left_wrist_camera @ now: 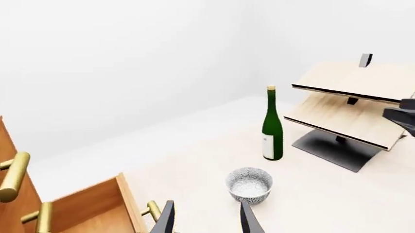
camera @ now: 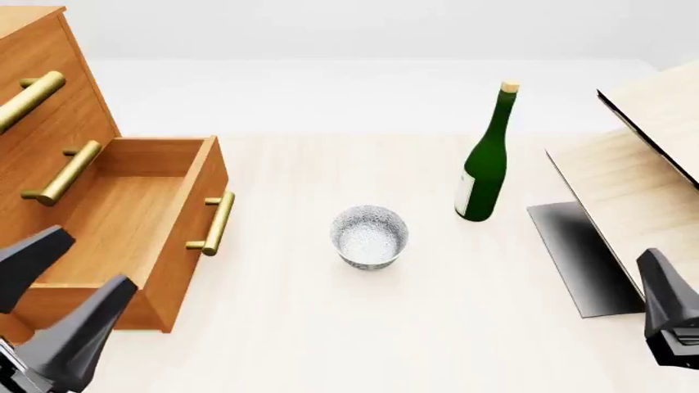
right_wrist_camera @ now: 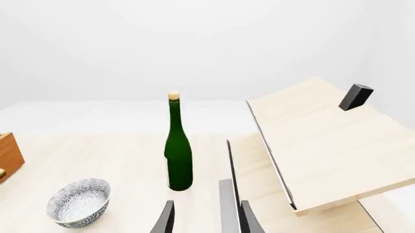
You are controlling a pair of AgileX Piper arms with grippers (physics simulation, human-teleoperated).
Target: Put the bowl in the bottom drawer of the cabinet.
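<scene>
The bowl (camera: pixel 369 236) sits upright on the table (camera: pixel 327 327), about in the middle, with nothing in it. The bottom drawer (camera: pixel 120 221) of the cabinet (camera: pixel 44 90) is pulled out on the left, and its open box is empty. The bowl is just to the right of the drawer's brass handle (camera: pixel 214 223), with a bit of bare table between them.

The bowl is round, so it has no long side to line up with. The thing that matters is which way it lies from each arm. The left gripper (camera: pixel 55 311) is low at the near left, close to the drawer, and the bowl is ahead of it and to its right. Its two fingers stand apart and hold nothing. The right gripper (camera: pixel 669 315) is at the near right edge, farther from the bowl. I think the left arm is the nearer one.

The left wrist view shows the bowl just past the fingertips (left_wrist_camera: pixel 243 216), a little off to one side. The right wrist view shows its fingers also apart and empty, with the bowl well off to the left and the green bottle (right_wrist_camera: pixel 178 150) closer. The front view shows only one finger of the right gripper. A pale wood shelf unit (camera: pixel 644 164) stands at the right.
</scene>
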